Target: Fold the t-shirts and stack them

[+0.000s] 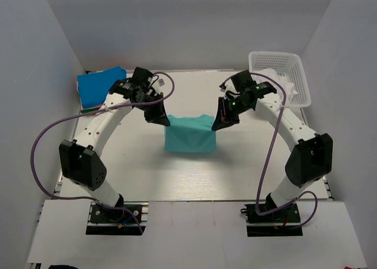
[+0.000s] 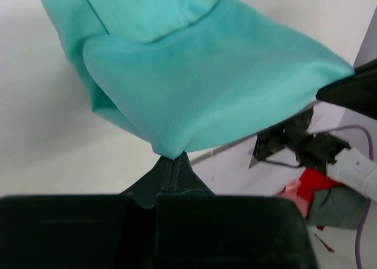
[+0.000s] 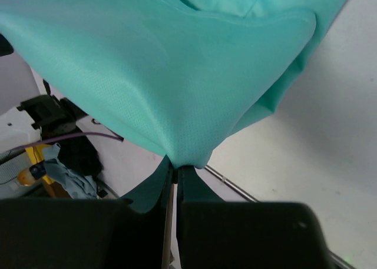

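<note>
The teal shirt [image 1: 188, 136] hangs between our two arms over the middle of the surface [image 1: 147, 175], spread like a curtain. Its upper corners are lifted and its lower edge is near or on the surface; from above we cannot tell which. Our left gripper [image 1: 165, 120] is clamped on one upper corner and our right gripper [image 1: 219, 125] on the other, with nothing but cloth between the jaws. We judge the task to be at an early stage. A blue shirt [image 1: 101, 86] lies at the far left corner and looks already folded, while the teal one is only partly folded, so laying it down, finishing the fold and stacking it are all left. The basket [image 1: 297, 80] at the far right holds something white, perhaps more shirts, though we cannot make it out. The top view gives the layout, the blue shirt and the basket, none of which the wrist views catch. The wrist views give what the gripper bodies hide from above: each pair of jaws pinching a small peak of teal cloth, which fans out taut from the pinch.
</note>
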`<state>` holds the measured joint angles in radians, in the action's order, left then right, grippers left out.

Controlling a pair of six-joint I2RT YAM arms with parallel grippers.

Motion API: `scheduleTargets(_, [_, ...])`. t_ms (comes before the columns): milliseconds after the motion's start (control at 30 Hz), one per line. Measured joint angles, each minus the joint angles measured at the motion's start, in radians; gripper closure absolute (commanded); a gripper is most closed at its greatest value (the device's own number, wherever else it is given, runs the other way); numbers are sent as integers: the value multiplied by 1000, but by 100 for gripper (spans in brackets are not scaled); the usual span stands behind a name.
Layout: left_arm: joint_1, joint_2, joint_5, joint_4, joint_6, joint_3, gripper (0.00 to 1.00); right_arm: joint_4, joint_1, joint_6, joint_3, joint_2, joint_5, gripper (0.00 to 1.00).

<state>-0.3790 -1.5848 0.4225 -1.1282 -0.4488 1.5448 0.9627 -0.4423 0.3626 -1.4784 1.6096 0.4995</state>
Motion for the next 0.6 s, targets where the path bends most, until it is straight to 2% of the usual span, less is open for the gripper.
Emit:
scheduleTargets(333, [6,-213,-129,83,-32,156,100,-66,83,-26,-132,190,53,100])
scheduleTargets(467, [21,-304,-160,116,-46,245,100,-79,104,-39,-225,301,69,100])
scheduleTargets(600, [37,-365,-189,145,-67,266,100,-83,125,-55,-329,411,83,100])
